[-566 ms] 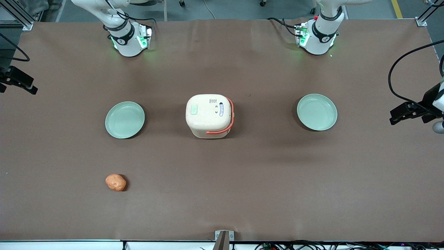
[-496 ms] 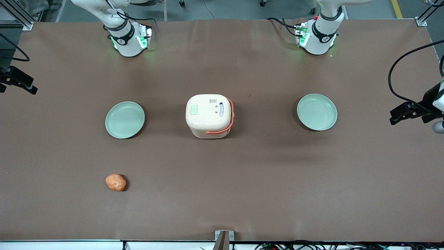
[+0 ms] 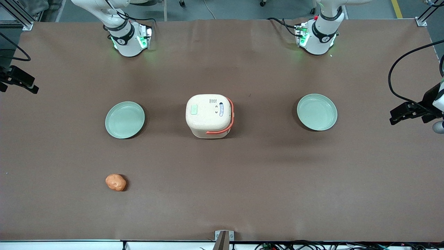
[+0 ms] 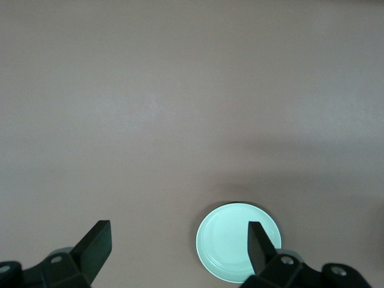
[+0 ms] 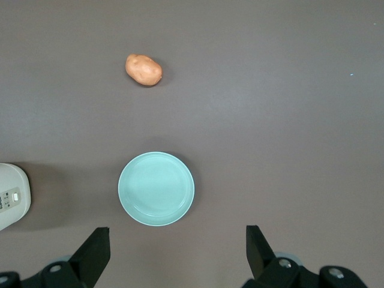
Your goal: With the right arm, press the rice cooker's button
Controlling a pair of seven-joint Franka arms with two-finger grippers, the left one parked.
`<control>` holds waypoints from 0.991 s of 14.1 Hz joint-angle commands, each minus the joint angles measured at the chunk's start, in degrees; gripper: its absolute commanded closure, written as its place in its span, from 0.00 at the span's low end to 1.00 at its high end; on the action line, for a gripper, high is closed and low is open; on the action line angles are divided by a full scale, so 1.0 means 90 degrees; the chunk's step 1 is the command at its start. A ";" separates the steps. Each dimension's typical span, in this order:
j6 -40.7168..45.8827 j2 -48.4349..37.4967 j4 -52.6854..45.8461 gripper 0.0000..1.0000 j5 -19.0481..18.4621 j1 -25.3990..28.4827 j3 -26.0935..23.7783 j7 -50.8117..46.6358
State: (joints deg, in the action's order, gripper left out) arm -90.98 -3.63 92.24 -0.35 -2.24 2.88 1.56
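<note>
Barely any change over the last half second: the right arm's gripper [image 5: 174, 255] has only crept a touch, fingers wide apart with nothing between them, high above the plate [image 5: 156, 188] at the working arm's end of the table. The rice cooker [image 3: 209, 116] sits mid-table between the two plates, lid down, button [image 3: 194, 110] on top, untouched. Press not yet begun; approach only just beginning.

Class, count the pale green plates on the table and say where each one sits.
2. One plate lies beside the cooker toward the working arm's end; the other plate toward the parked arm's. The pincer hangs open above the first.
</note>
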 commanded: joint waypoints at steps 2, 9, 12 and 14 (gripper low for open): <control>-0.0067 0.0041 0.0142 0.60 0.0019 0.0646 -0.0076 -0.0007; -0.0623 0.0978 0.0132 0.97 0.0908 0.2228 -0.0066 -0.0075; -0.1052 0.1408 0.0132 0.97 0.0908 0.2951 -0.0076 -0.0845; -0.1161 0.1613 0.0132 0.99 0.0917 0.3468 -0.0076 -0.1662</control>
State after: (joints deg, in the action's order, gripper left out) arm -100.64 9.87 93.34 7.34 24.88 1.46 -7.39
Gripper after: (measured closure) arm 0.987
